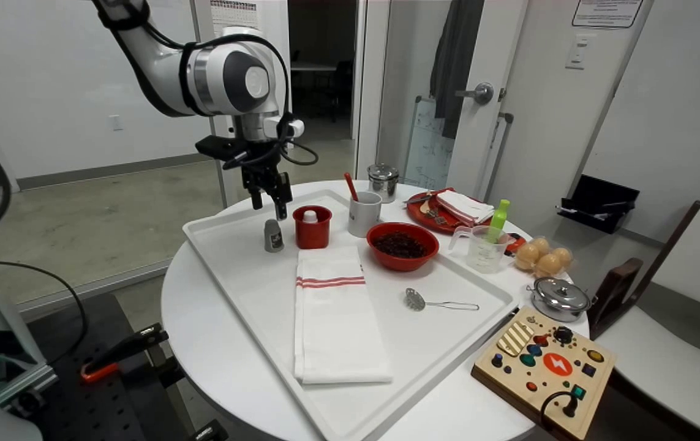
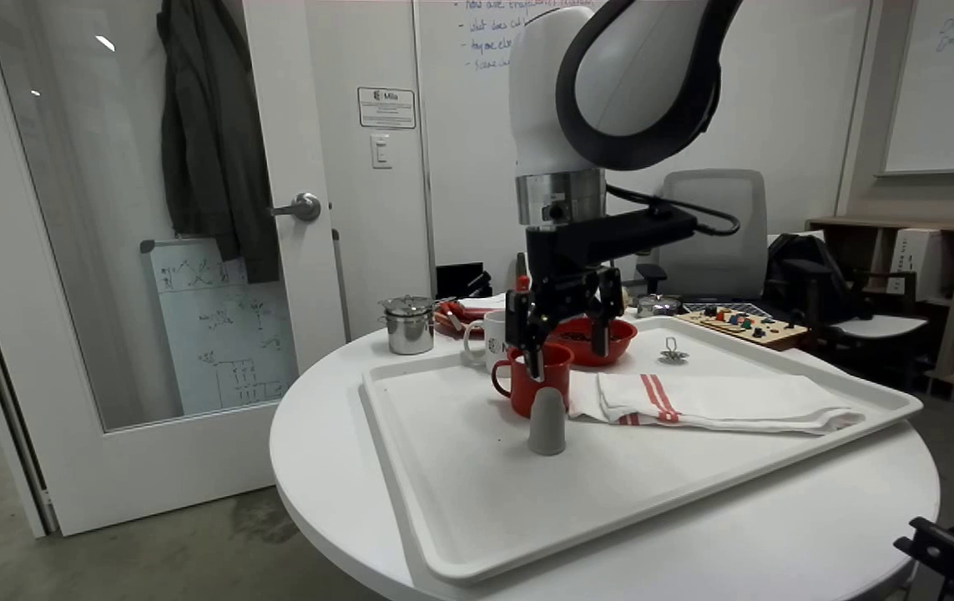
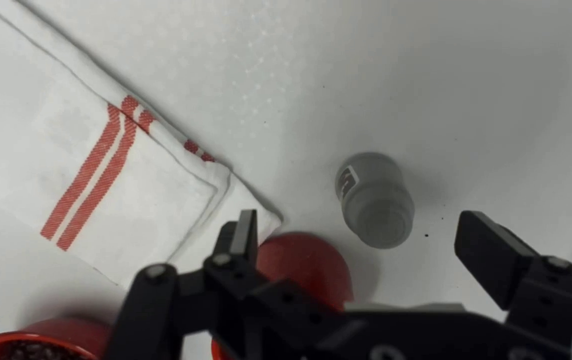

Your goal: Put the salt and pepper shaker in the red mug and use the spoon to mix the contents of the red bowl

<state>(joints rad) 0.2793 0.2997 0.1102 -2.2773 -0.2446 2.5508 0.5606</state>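
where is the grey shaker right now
In an exterior view, the grey shaker stands upright on the white tray, just left of the red mug. In the wrist view it sits right of the striped towel.

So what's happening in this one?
The robot arm has its gripper open and empty over the tray, close to the grey shaker, which stands upright beside the red mug. The white shaker is already in that mug, so the grey one is probably next. The spoon lies ungripped on the tray, and the red bowl with its dark contents sits nearby, so no mixing is under way.
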